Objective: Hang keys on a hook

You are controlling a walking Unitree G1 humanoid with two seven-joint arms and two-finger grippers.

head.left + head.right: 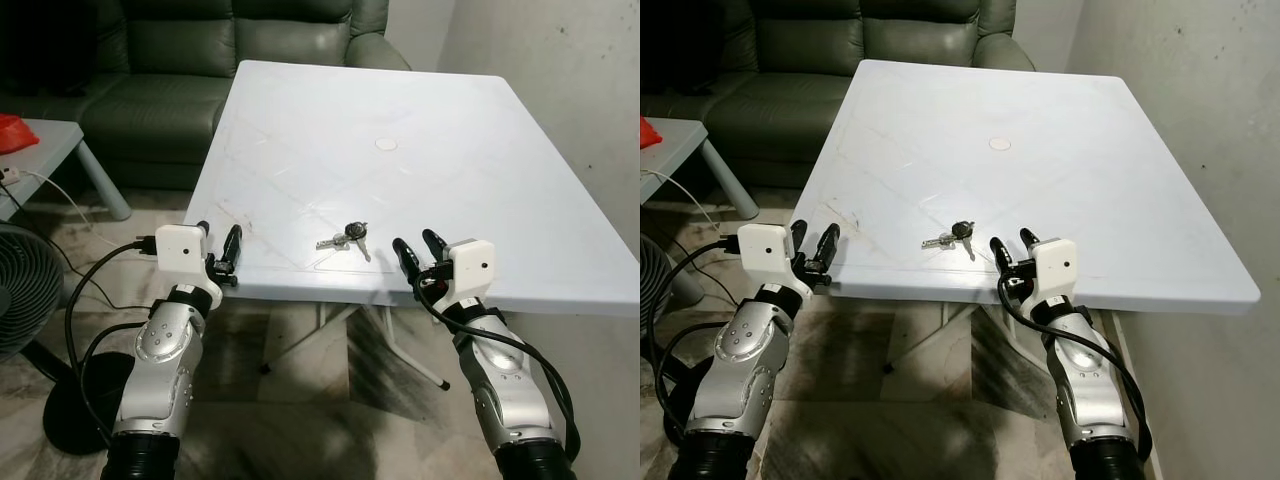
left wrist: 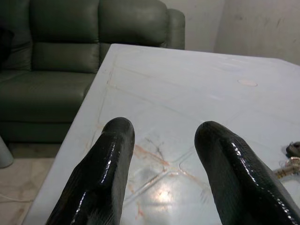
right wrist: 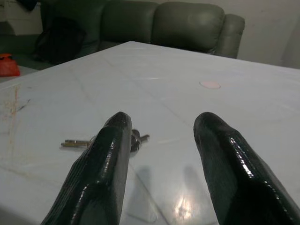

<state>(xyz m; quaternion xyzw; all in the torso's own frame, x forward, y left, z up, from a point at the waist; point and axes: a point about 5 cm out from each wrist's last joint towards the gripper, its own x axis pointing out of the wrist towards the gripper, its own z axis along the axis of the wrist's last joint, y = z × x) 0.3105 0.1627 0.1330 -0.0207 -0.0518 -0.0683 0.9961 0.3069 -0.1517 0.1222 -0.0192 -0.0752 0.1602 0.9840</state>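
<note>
Left eye view puts the keys (image 1: pixel 345 238) flat on the white table (image 1: pixel 480 150), close to its near edge and roughly midway between the two arms. The bunch stretches crosswise, its dark head toward the robot's right and one metal blade pointing left, another toward the near edge. The right gripper (image 1: pixel 420 252) hovers at the table edge just beside them, to their right and slightly nearer the robot, fingers spread apart with nothing between. The left gripper (image 1: pixel 218 247), likewise spread and empty, sits at the near left corner, farther off. In the right wrist view the keys (image 3: pixel 101 140) lie just ahead, partly behind one finger. The right arm looks better placed to reach; no hook can be made out.
</note>
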